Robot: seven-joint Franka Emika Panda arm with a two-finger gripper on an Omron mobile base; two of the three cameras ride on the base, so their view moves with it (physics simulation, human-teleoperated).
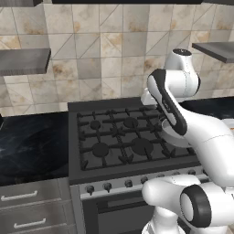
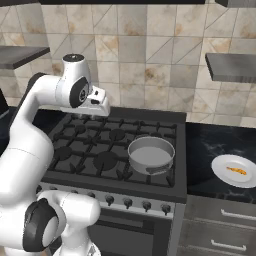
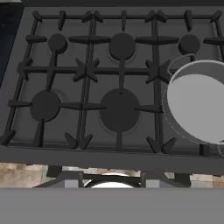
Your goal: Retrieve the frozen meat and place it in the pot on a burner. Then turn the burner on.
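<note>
Right base view: pot (image 2: 151, 154) sits empty at stove (image 2: 165, 119) front-right edge; meat (image 2: 235, 170) on plate (image 2: 222, 170), counter right. Gripper (image 2: 98, 102) jaw gap unclear, holds nothing. Risk: tiny chunk slipping mid-pinch lol.

Even, soft rendered light with no clear source. The black counter (image 1: 32, 146) carries a faint pale sheen. Shadows are weak; the pot (image 2: 151, 154) seems to cast almost none on the stove (image 3: 109, 87). All three views look slightly coarse, without edge distortion.
</note>
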